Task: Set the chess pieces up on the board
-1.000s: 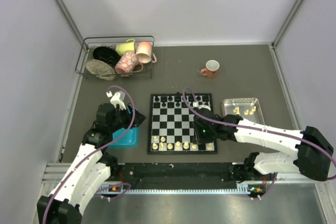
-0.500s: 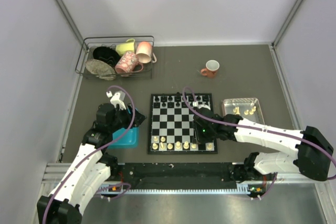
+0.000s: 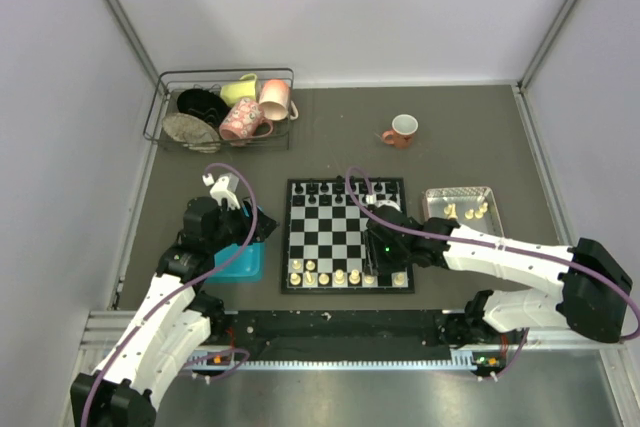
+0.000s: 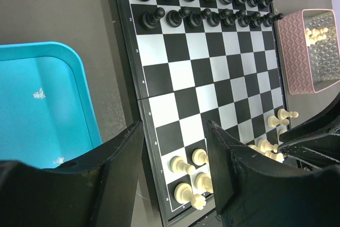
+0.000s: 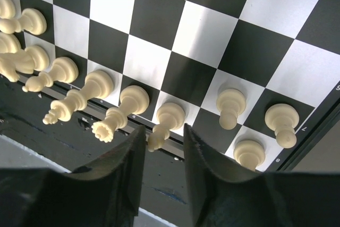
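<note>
One board (image 3: 345,237), edge numbered 1–8, lies under the R gripper. Blue tray (image 4: 42,104) sits left of L gripper (image 4: 174,126), whose jaws are approx half apart w/ nothing held. R gripper (image 5: 162,128) jaws are narrowly parted round one standing white piece, no clear pinch. Other chess pieces (image 5: 133,99) fill the board's near rows either side of those jaws.

My right gripper (image 5: 163,131) hangs over the 6 o'clock rows of the board (image 3: 345,232), with cream chess pieces (image 5: 133,102) crowding close on both sides. The middle ranks lie open. Black pieces (image 3: 345,189) wall off 12 o'clock, the pink tray (image 3: 440,222) flanks 3, and the blue tray (image 4: 42,110) flanks 9.
</note>
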